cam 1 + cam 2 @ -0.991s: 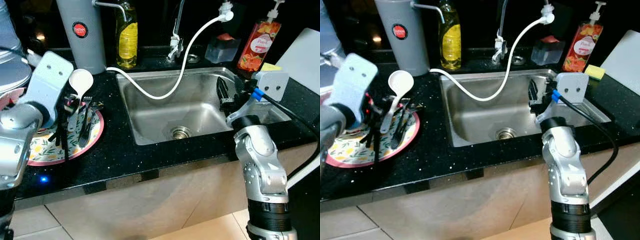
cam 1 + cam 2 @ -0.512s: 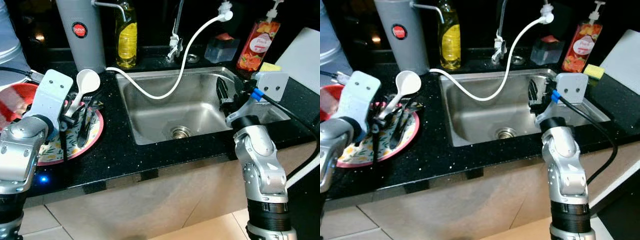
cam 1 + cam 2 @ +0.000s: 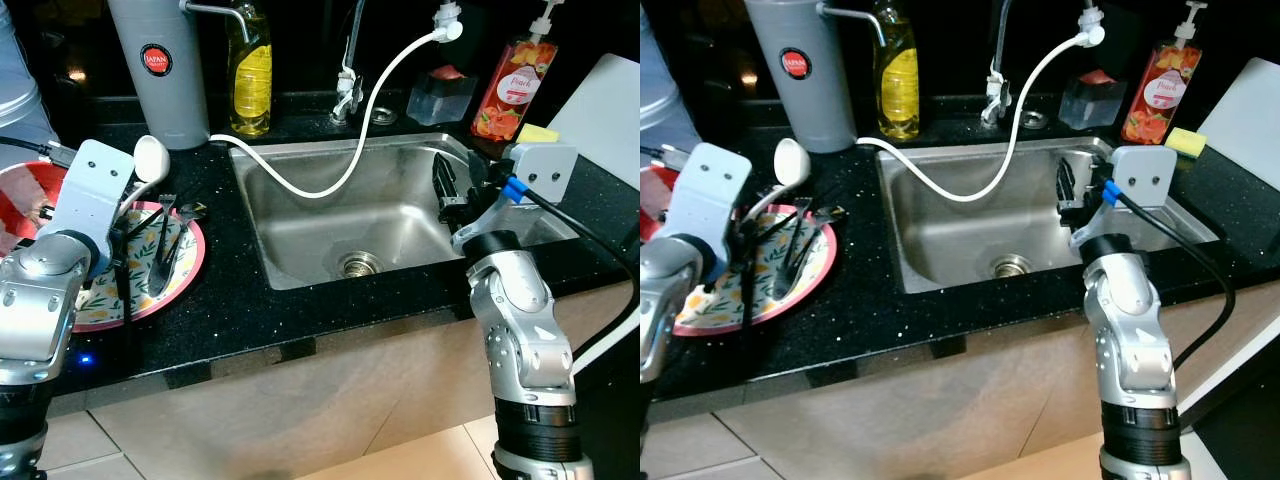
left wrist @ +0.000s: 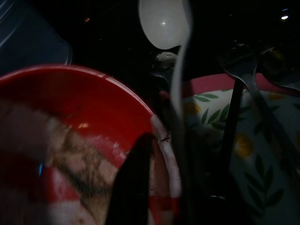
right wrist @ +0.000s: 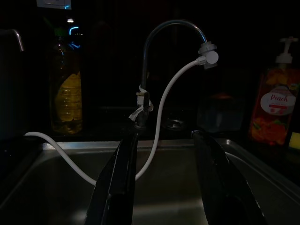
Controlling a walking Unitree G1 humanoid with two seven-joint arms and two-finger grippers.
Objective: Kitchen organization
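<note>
My left gripper point(image 3: 124, 228) hovers over the left edge of a floral pink-rimmed plate point(image 3: 178, 285) on the black counter. It is open around the handle of a white spoon point(image 3: 150, 156), whose bowl point(image 4: 164, 22) points toward the back. Dark forks point(image 3: 170, 235) lie on the plate. A red bowl's rim is also between the gripper's fingers. My right gripper point(image 5: 168, 187) hangs open over the right side of the steel sink point(image 3: 300, 235), with nothing between its fingers.
A white hose point(image 3: 370, 130) loops from the faucet into the sink. At the back stand a grey thermos point(image 3: 155, 70), a yellow soap bottle point(image 3: 250, 70) and a peach pump bottle point(image 3: 510, 85). A yellow sponge point(image 3: 540, 133) and a white board point(image 3: 610, 110) are at the far right.
My left arm has lowered to the rim of the red bowl beside the plate. The right arm has stayed over the sink.
</note>
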